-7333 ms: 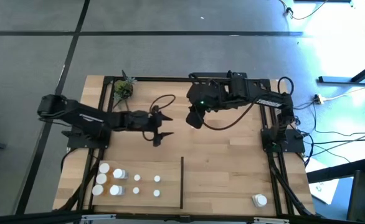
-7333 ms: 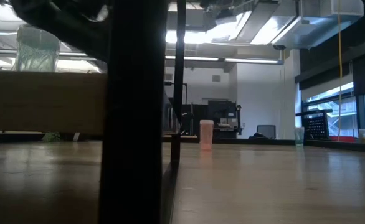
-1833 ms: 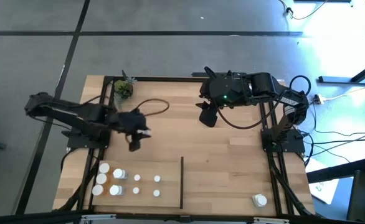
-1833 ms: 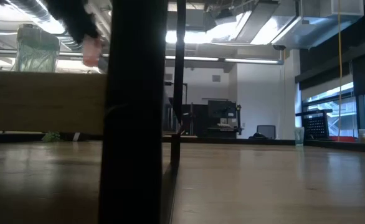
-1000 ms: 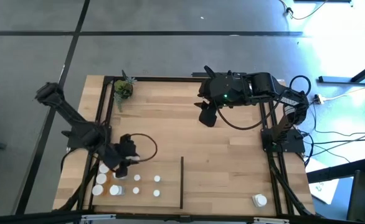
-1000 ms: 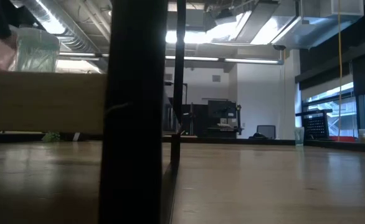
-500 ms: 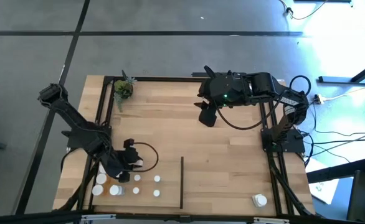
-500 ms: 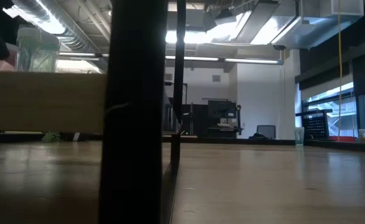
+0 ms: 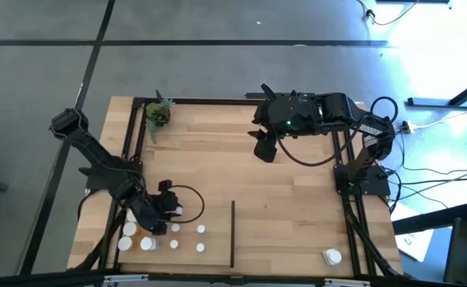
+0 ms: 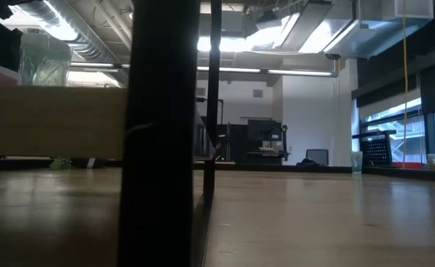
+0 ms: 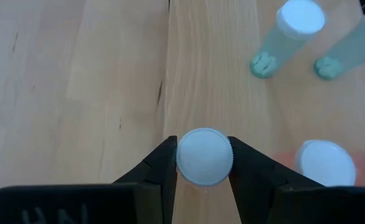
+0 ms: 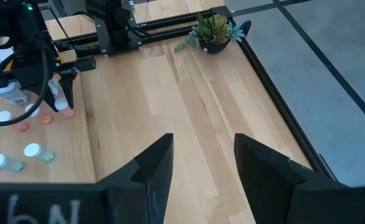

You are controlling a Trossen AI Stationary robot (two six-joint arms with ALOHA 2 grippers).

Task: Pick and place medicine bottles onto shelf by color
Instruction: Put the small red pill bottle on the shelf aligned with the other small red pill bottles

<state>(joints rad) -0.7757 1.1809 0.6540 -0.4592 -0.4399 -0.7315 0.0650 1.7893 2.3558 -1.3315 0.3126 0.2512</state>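
Observation:
My left gripper (image 9: 171,213) is low over the near left part of the shelf (image 9: 297,203), shut on a small orange medicine bottle with a white cap (image 11: 204,157). Beside it several white-capped medicine bottles (image 9: 187,237) stand on their bases, both left of the black divider strip (image 9: 233,233). Some of them (image 11: 294,28) show in the left wrist view. One more bottle (image 9: 331,257) stands at the near right corner. My right gripper (image 9: 264,148) hangs open, high over the far middle, with nothing between its fingers (image 12: 161,163). My left gripper pinches the bottle's white cap by its rim (image 11: 184,159) between the two fingers, one on each side. The fingers slant down from the far left. The bottle's orange body (image 12: 63,107) stands about upright below them. Whether its base touches the board, I cannot tell.
A small green potted plant (image 9: 158,114) sits at the far left corner. Black rails (image 9: 353,223) edge the board, and a cable loops beside my left gripper (image 9: 192,203). The middle and right of the board are bare wood.
My left gripper has sunk toward the board and gone toward the near edge with the orange bottle, ending beside the group of standing bottles. It first shut on the bottle.

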